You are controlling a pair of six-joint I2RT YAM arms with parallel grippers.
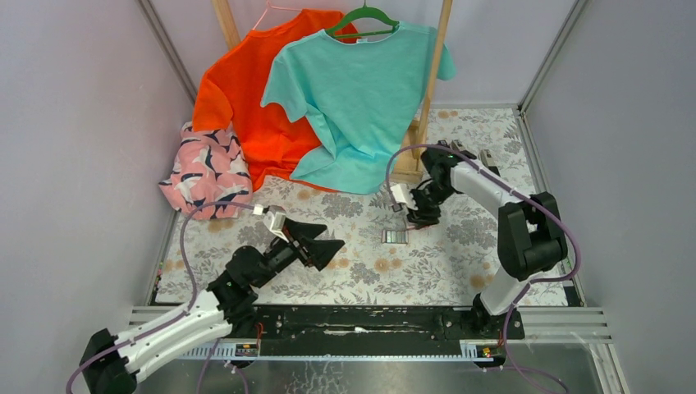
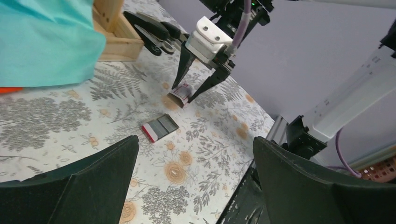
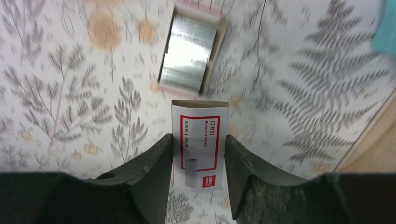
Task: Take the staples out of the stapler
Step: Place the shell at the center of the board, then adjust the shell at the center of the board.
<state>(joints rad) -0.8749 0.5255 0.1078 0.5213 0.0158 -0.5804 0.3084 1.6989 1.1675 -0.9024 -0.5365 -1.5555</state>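
Observation:
My right gripper [image 3: 199,137] is shut on a small white-and-red staple box sleeve [image 3: 200,116], one finger against each long side, low over the flowered table. Just beyond it lies an open pink-edged tray [image 3: 161,86] filled with silvery staples [image 3: 189,51]; from above the tray [image 1: 395,236] sits just left of the right gripper [image 1: 421,217]. In the left wrist view the right gripper [image 2: 183,94] pinches the sleeve [image 2: 179,96] behind the tray [image 2: 160,127]. A black stapler [image 2: 152,30] lies by the wooden base. My left gripper [image 2: 196,140] hangs open and empty, short of the tray.
A wooden rack [image 1: 408,171] with an orange shirt [image 1: 246,98] and a teal shirt [image 1: 361,98] stands at the back. A pink patterned cloth [image 1: 205,172] lies at the back left. Grey walls close in both sides, and a black rail [image 1: 361,322] runs along the near edge.

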